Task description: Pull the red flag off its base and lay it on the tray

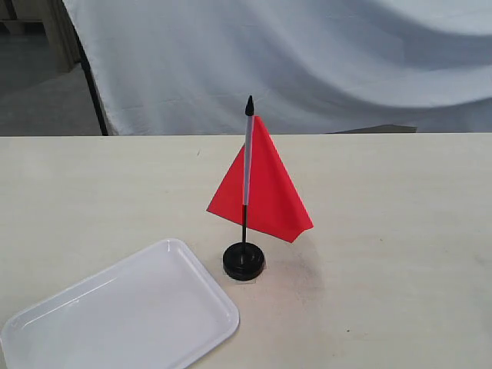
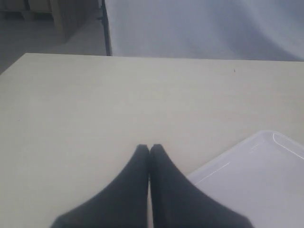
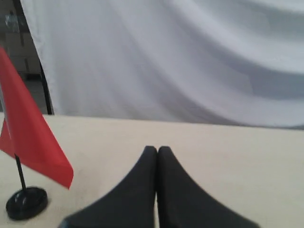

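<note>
The red flag (image 1: pixel 265 188) stands upright on its stick in the round black base (image 1: pixel 244 260) near the middle of the table. The white tray (image 1: pixel 131 315) lies at the front left, a short way from the base. Neither gripper shows in the exterior view. In the left wrist view my left gripper (image 2: pixel 149 148) is shut and empty above bare table, with the tray (image 2: pixel 266 180) beside it. In the right wrist view my right gripper (image 3: pixel 157 149) is shut and empty, with the flag (image 3: pixel 28 137) and base (image 3: pixel 26 203) off to one side.
A white cloth backdrop (image 1: pixel 307 61) hangs behind the table's far edge. A dark stand leg (image 1: pixel 92 84) rises at the back left. The pale tabletop (image 1: pixel 400 231) stretches to the right of the flag.
</note>
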Available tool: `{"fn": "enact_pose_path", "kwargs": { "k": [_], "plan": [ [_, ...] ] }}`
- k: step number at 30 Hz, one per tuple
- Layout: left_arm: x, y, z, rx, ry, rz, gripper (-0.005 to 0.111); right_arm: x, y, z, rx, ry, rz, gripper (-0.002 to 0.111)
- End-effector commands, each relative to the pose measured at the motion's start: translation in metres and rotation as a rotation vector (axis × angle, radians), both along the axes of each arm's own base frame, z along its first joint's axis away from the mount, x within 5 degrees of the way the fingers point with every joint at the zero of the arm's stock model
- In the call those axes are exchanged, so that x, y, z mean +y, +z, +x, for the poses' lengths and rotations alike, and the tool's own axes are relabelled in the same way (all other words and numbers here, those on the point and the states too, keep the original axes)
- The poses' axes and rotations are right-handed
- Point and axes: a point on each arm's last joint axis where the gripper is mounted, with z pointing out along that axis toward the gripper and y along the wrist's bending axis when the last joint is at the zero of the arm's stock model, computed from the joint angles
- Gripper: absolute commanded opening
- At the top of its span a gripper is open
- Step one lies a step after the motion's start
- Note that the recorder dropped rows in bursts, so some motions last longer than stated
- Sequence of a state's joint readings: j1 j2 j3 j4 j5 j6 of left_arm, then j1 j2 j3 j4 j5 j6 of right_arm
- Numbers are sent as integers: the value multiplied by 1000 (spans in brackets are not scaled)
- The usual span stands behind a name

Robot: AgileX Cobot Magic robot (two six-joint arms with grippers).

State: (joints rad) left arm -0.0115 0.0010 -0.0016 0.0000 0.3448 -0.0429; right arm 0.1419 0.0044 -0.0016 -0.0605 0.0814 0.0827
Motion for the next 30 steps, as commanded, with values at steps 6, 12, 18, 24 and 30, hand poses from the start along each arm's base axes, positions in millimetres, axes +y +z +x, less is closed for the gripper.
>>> {"fn": "enact_pose_path", "kwargs": {
  "k": [6, 12, 18, 24, 30],
  "plan": [
    [0, 0, 0, -2, -6, 1, 0, 1, 38, -9, -440, 28, 52, 0],
    [0, 0, 0, -2, -6, 1, 0, 1, 49, -16, -573, 48, 106, 0],
    [0, 0, 0, -2, -6, 1, 0, 0, 54, -19, -567, 159, 453, 0],
    [0, 0, 0, -2, -6, 1, 0, 3, 54, -3, -527, 139, 400, 0],
    [0, 0, 0, -2, -6, 1, 0, 19, 38, 50, -352, 178, 250, 0]
  ]
}}
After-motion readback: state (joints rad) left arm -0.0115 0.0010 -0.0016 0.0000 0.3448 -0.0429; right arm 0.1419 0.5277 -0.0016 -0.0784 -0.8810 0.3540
